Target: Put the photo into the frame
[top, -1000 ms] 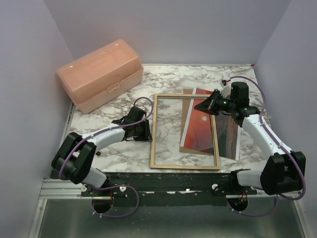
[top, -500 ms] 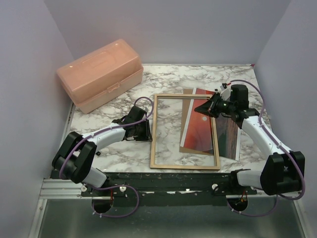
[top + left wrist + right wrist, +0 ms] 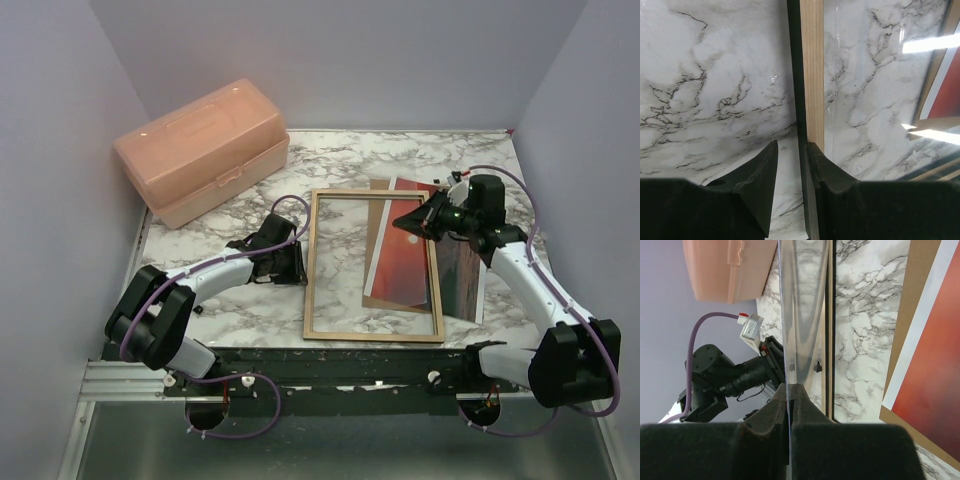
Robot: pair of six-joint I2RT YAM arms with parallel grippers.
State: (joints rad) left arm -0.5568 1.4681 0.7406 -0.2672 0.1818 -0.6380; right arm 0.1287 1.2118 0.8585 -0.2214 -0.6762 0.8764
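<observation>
The frame point(image 3: 312, 270) lies tan back up at the table's middle. My left gripper point(image 3: 298, 262) stands open astride its left rail point(image 3: 812, 75). One finger point(image 3: 815, 160) rests on the wood, and the other is apart from the rail's black outer edge. My right gripper point(image 3: 412, 216) is shut on the right edge of a clear pane point(image 3: 800, 315), which reaches out over the frame's opening. The photo point(image 3: 402, 268), red sunset side up, lies partly under the frame's right rail, and its dark half lies beyond the rail. Its red corner point(image 3: 935, 365) shows in the right wrist view.
A brown backing board point(image 3: 378, 250) lies under the photo, and its edge point(image 3: 910, 300) shows in the right wrist view. A pink plastic box point(image 3: 200, 150) stands at the back left. Walls close in the left, back and right sides.
The right wrist has shifted slightly right and toward the near edge, still holding the pane. The left arm and the frame have stayed in place.
</observation>
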